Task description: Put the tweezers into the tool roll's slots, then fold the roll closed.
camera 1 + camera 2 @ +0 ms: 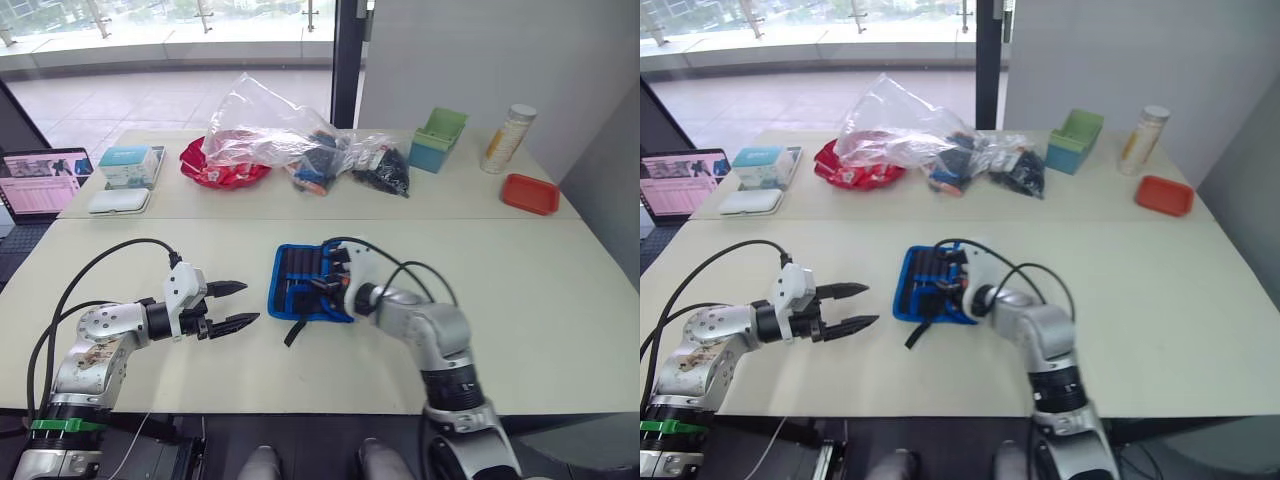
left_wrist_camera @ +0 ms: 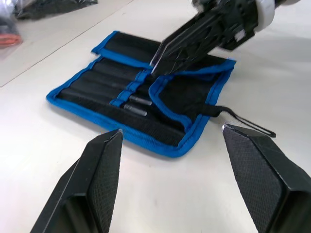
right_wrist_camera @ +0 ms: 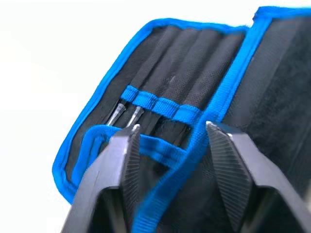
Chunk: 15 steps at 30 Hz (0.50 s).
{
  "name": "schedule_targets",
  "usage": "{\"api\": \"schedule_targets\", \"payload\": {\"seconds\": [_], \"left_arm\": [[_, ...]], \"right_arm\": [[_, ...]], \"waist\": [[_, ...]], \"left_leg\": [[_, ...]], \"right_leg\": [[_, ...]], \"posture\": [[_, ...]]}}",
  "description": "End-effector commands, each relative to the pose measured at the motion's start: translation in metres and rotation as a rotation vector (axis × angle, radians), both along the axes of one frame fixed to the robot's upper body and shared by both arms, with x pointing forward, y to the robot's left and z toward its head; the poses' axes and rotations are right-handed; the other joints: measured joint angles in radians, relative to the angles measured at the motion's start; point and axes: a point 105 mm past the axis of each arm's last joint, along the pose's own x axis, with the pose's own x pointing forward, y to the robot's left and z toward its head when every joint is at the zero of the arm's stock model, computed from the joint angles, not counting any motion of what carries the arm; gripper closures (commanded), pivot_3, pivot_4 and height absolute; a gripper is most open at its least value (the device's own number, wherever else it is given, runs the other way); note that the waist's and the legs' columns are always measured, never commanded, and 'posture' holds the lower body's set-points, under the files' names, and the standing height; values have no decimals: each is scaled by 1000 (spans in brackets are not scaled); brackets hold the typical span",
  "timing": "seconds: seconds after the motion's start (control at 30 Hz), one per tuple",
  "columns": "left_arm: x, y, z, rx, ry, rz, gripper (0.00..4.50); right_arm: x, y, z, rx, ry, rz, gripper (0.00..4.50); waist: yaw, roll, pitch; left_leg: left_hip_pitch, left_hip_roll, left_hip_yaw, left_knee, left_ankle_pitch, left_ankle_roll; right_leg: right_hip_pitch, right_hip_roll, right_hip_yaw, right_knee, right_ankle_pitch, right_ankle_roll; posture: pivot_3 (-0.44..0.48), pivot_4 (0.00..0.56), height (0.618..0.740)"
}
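Tweezers (image 3: 127, 113) sit in the slots (image 3: 160, 104) of the tool roll (image 1: 305, 283), and you can see two silvery ends poking out below the blue centre stripe (image 2: 127, 92), just ahead of one of your right gripper's (image 1: 338, 283) fingers (image 3: 127, 155). How many tweezers are tucked in you cannot tell from these views.

Your right jaws are spread and sit right over the roll; a blue-edged flap (image 2: 187, 94) of fabric is lifted and lies between them, with the blue border running up through the gap. Whether the fingers actually touch the fabric is not clear. The rest of the roll lies open and flat on the table (image 1: 520, 300), partly folded at the end under your right jaws.

The thin black strap (image 2: 240, 121) trails off the roll's edge onto the table, lying just beyond one finger (image 2: 265, 174) of your left gripper (image 1: 232, 305).

Your left jaws are spread wide and hold nothing. They hover low over the table, pointed at the roll, with bare tabletop between their tips and the roll's blue border.

Well beyond both jaws, at the far side of the table, lie a clear plastic bag (image 1: 275, 130), a green box (image 1: 438, 138) and a red tray (image 1: 529, 193).
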Motion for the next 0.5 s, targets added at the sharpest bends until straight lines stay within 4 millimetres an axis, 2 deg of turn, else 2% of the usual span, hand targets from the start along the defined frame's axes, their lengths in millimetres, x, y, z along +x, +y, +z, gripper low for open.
{"api": "schedule_targets", "payload": {"seconds": [0.03, 0.13, 0.23, 0.37, 0.5], "left_arm": [[3, -1, 14, -73, 9, 15, 1032], [6, -3, 9, -98, 63, 39, 1032], [10, -5, 6, -132, 112, 65, 1032], [16, -10, 6, -191, 189, 116, 1032], [14, -16, 6, -237, 261, 128, 1032]], "right_arm": [[-4, 0, 47, 136, -150, 110, 2301], [3, -12, 39, 71, -179, 123, 2301], [7, -19, 29, 24, -207, 147, 3055], [17, -32, 2, -82, -228, 142, 4459], [18, -30, -12, -147, -260, 171, 4459]], "waist": [[-1, 0, 0], [-6, 0, 0], [-7, 0, 0], [-12, 0, 0], [-16, -1, 0]], "left_leg": [[-1, 0, 0, 0, 0, 0], [-2, 1, 0, -1, 0, 0], [-3, 0, 1, -1, 0, 0], [-6, 0, 1, 1, 0, 0], [-9, 0, 1, 2, 0, 0]], "right_leg": [[-1, 0, 0, 0, 0, 0], [-4, 1, 0, 1, 0, 0], [-5, 0, 0, 1, 0, 0], [-7, 0, 0, 1, 0, 0], [-10, 0, 0, 3, 0, 0]], "posture": [[0, 150, 740], [0, 150, 740], [0, 150, 740], [0, 150, 740], [0, 150, 740]]}}
